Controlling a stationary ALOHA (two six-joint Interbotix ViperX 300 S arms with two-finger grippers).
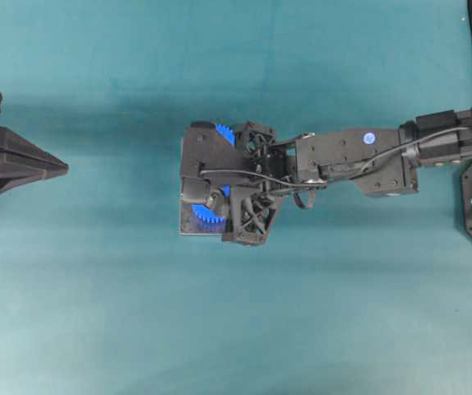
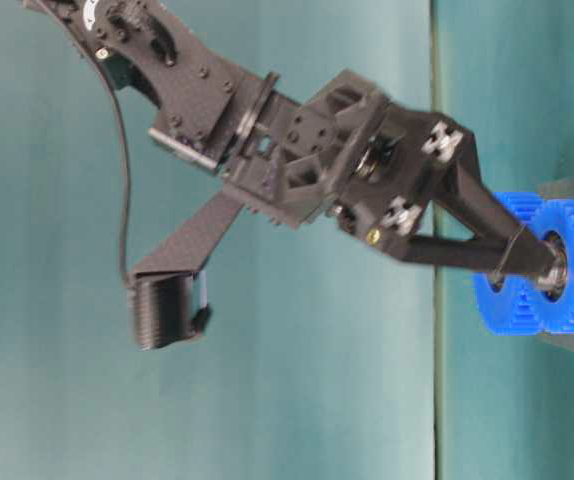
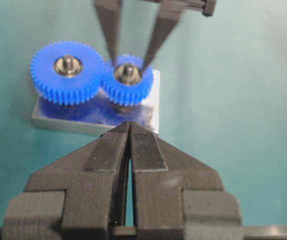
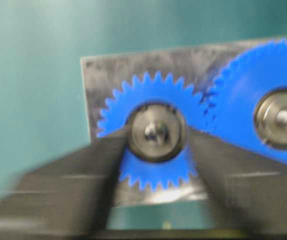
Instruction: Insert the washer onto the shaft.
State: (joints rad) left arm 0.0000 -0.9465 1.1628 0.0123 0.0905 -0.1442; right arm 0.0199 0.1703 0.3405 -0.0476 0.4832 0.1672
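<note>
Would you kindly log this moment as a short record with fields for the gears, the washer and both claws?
base plate: grey block on teal table
large gear: blue, on its shaft
small gear: blue, meshed beside the large one
washer: metal ring lying around the small gear's shaft
right claw: open, fingers either side of washer
left claw: shut, empty, apart from the plate

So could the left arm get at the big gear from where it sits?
Probably yes. The left gripper faces the big gear across bare table; the right fingers straddle only the small gear.
</note>
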